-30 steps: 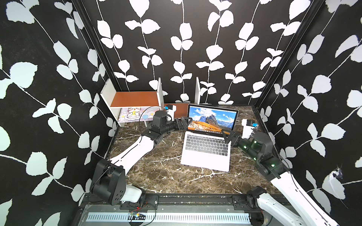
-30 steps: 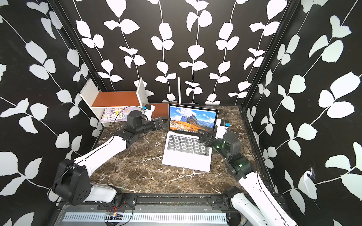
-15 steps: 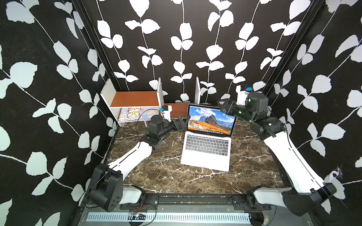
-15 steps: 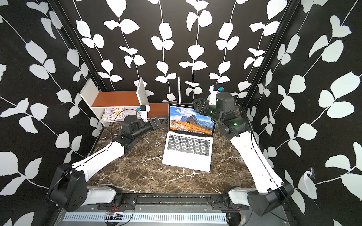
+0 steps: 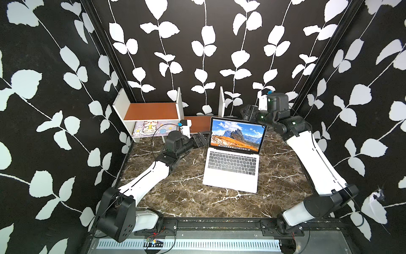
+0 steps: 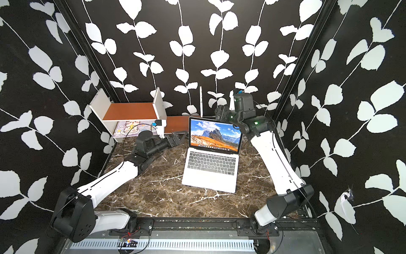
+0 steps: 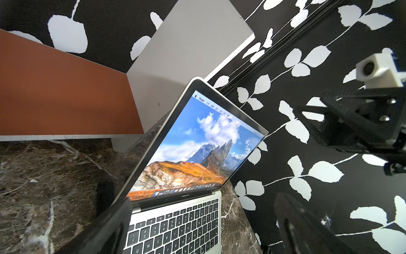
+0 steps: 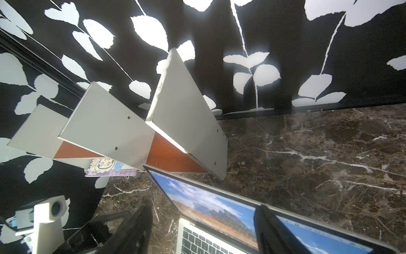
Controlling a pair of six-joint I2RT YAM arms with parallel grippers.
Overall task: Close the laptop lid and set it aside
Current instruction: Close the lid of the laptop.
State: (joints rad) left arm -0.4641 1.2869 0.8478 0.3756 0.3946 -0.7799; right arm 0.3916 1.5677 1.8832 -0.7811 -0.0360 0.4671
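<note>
Laptop (image 5: 231,173): middle of table (image 5: 175,198), base flat, lid (image 5: 237,137) upright, screen lit.
Left gripper (image 5: 203,137): spread wide, empty, just beside lid's side edge.
Right gripper (image 5: 247,112): parted, empty, near lid's top corner.
Outstanding: closing, setting aside.

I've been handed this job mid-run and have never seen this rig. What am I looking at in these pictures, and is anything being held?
Two white robot arms work over a marble table. Both top views look down on the whole scene from one camera head, and each wrist view rides on an arm. An open laptop sits mid-table, with its lid up and the screen lit. Behind it stands a white-and-brown shelf with a cartoon notebook tucked beneath. The left gripper is open beside the lid. The right gripper, fingers apart, is at the lid's top corner. Nothing is held.
</note>
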